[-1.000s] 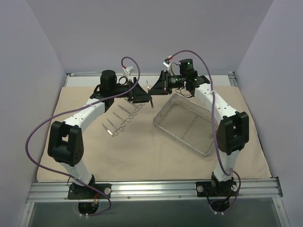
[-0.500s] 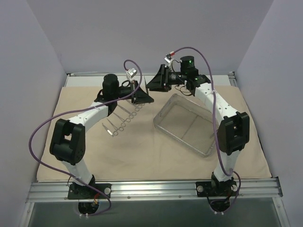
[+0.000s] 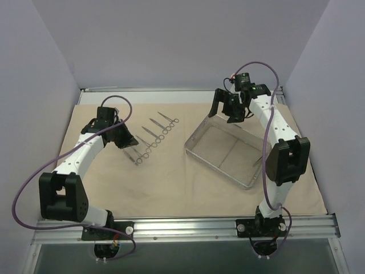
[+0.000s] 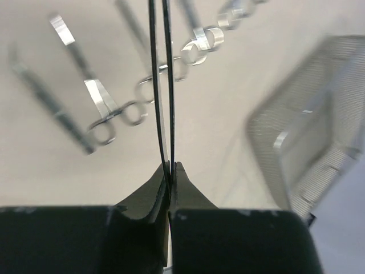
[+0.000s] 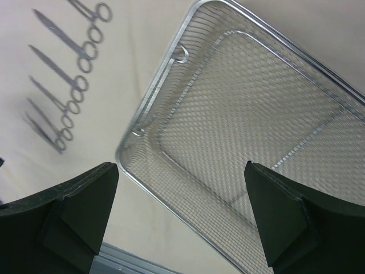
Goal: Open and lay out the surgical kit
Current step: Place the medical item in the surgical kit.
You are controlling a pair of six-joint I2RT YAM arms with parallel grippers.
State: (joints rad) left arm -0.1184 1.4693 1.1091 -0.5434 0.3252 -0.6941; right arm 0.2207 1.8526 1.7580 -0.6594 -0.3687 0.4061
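**Cloth** point(image 3: 171, 188): spread flat under everything else.

**Tray** point(image 3: 219, 151): rests on the cloth, turned at an angle to the cloth's edges. The mesh floor and wire rim show plainly in the right wrist view.

**Instruments** point(image 3: 149, 135): laid one by one on the cloth in a diagonal row to the left of the tray, apart from it. Ring handles point towards the tray and tips point away.

**Left gripper** point(image 4: 170, 171): left of the tray, at the end of the row nearest the arm bases. The jaws are pressed together. Two thin dark lines run forward out of the seam, and I cannot tell what they are.

**Right gripper** point(image 5: 181, 166): held above the tray's far corner, jaws wide apart and facing down into the mesh.
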